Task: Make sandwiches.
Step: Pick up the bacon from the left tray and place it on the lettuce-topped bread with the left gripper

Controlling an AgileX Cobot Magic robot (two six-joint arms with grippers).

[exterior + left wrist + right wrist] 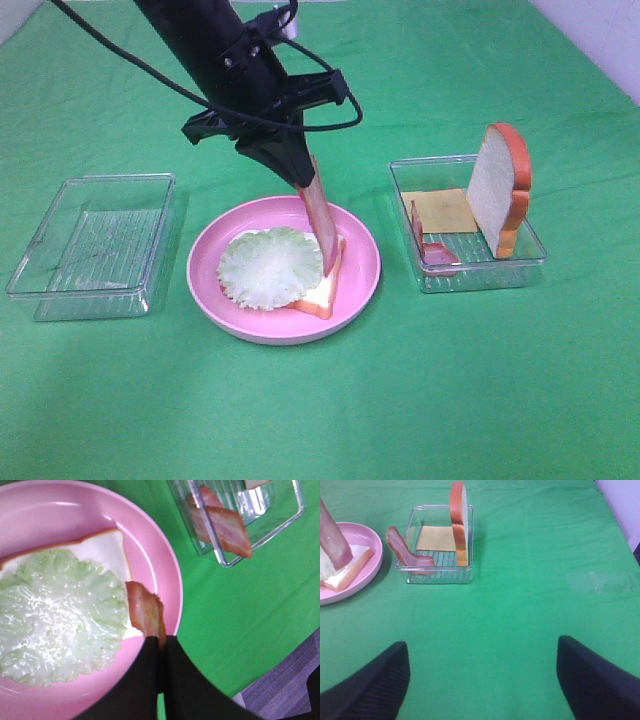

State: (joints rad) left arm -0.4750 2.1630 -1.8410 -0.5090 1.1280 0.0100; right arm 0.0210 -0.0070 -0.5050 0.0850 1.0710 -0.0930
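My left gripper (pixel 303 183) is shut on the top end of a reddish-pink bacon strip (pixel 323 225). The strip hangs down, and its lower end touches the bread slice (pixel 325 296) on the pink plate (pixel 362 262). A pale green lettuce leaf (pixel 268 266) lies on that bread. The left wrist view shows the shut gripper (pixel 160 642), the strip (pixel 146 611) and the lettuce (pixel 60 615). My right gripper (pixel 482 680) is open and empty above bare cloth. It is out of the exterior high view.
A clear tray (pixel 530 255) right of the plate holds an upright bread slice (pixel 500 190), a yellow cheese square (pixel 445 210) and another bacon strip (pixel 436 252). An empty clear tray (pixel 95 245) stands left of the plate. Green cloth covers the table.
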